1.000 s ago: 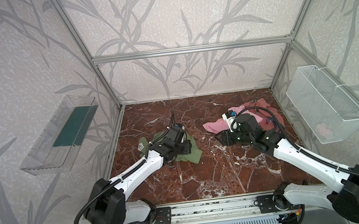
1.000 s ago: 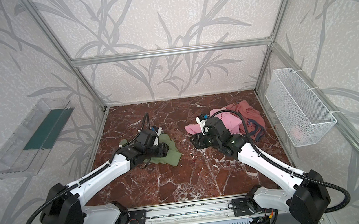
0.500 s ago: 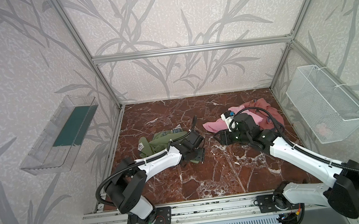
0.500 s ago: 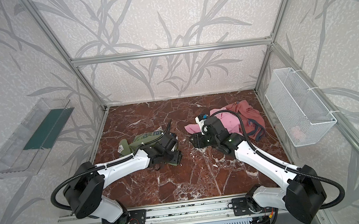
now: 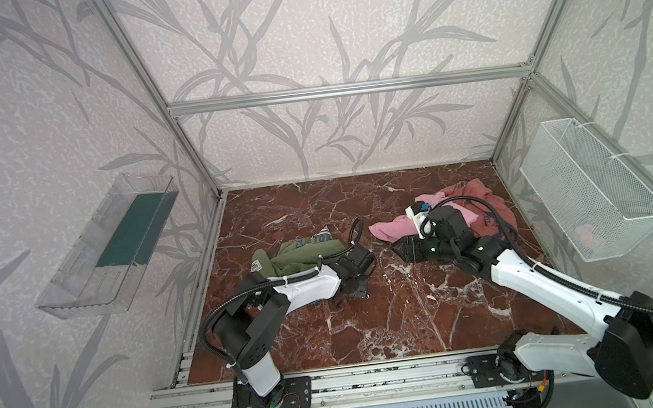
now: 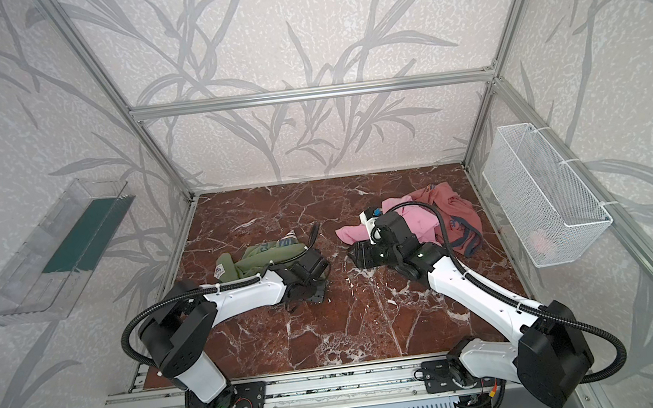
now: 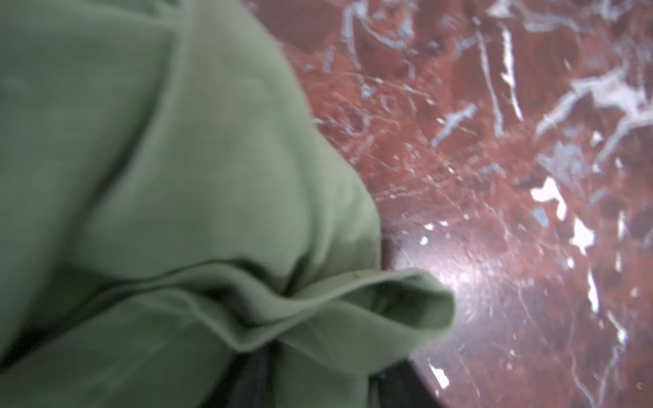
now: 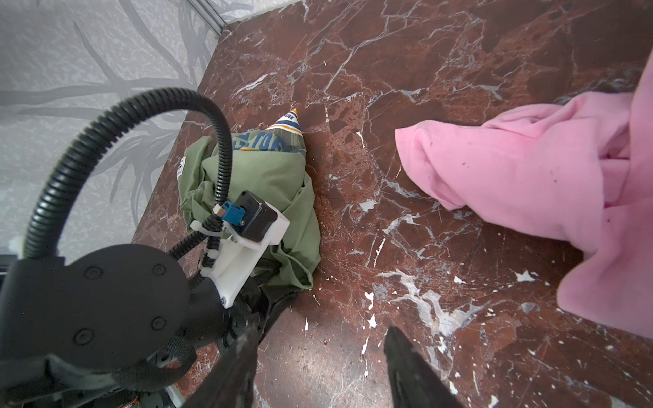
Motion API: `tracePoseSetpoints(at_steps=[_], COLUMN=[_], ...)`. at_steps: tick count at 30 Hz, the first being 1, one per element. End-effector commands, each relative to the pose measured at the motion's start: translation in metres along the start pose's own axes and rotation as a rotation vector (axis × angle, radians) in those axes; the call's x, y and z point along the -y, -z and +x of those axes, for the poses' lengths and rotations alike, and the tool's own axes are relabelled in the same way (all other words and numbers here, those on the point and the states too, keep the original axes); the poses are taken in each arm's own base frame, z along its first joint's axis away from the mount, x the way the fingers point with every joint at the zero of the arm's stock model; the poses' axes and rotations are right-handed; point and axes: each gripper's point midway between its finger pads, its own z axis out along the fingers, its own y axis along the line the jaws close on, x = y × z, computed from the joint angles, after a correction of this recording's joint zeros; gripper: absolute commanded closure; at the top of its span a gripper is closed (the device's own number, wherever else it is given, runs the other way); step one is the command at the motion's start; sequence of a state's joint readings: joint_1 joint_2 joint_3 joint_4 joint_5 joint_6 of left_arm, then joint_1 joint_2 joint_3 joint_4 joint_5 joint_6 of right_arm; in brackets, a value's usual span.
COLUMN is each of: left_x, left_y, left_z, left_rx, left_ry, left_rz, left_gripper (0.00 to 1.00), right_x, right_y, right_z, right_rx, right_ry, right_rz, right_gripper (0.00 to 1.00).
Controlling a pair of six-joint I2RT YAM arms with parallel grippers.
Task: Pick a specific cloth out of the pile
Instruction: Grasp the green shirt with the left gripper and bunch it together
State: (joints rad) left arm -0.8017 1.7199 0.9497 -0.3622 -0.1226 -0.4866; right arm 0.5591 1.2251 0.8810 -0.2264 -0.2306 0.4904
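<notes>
The green shirt (image 5: 301, 254) is lying crumpled left of centre on the marble table (image 5: 412, 312), well apart from the pile (image 5: 481, 216) at the far right. The left gripper (image 5: 349, 290) is closing on the shirt's near right edge, with folds bunching between its fingers (image 7: 254, 378). The right gripper (image 8: 319, 330) is hanging released over bare marble, jaws apart, just beside the pink cloth (image 8: 512, 183).
</notes>
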Motion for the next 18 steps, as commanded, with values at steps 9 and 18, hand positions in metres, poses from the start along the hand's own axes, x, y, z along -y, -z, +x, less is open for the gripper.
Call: tracePoseSetpoints(at_steps=[9,18], left_x=[-0.005,-0.01], left_y=[0.033,0.131], left_z=[-0.028,-0.088], left_rx=[0.101,0.357], left_ry=[0.011,0.092], left_rz=[-0.033,0.038], left_gripper=[1.0,1.0], right_x=[0.001,-0.002], right_y=[0.002,0.002], right_z=[-0.011,-0.016], right_rx=[0.03,0.039], right_ry=[-0.019,-0.023], right_rz=[-0.014,-0.021], right_gripper=[0.42,0.42])
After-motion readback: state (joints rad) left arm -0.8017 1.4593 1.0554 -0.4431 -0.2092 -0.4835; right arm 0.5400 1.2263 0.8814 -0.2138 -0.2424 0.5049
